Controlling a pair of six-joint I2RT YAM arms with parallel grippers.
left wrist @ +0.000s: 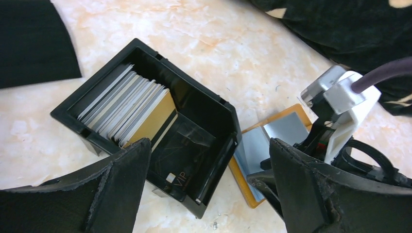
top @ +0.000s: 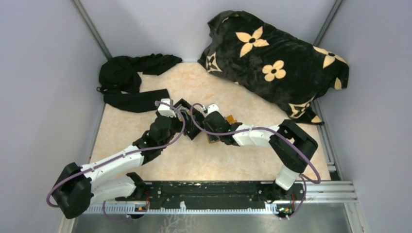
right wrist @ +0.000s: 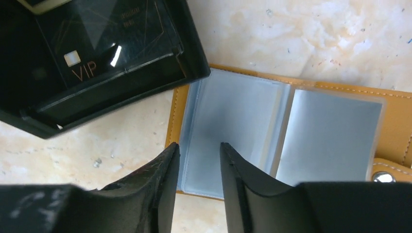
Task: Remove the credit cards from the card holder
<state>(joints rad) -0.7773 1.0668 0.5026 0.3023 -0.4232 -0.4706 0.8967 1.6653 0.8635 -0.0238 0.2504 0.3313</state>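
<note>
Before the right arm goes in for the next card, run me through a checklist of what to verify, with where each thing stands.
1. Card holder lying open, sleeves facing up: ok.
2. Right gripper over the holder's left sleeve, jaws slightly apart, nothing between them: ok.
3. Left gripper wide open and empty above the black box: ok.
4. Credit cards standing stacked in the box: ok.
5. Room between box corner and holder's edge: not ok, they crowd each other.
6. Cards left inside the sleeves: cannot tell, the plastic is cloudy.
</note>
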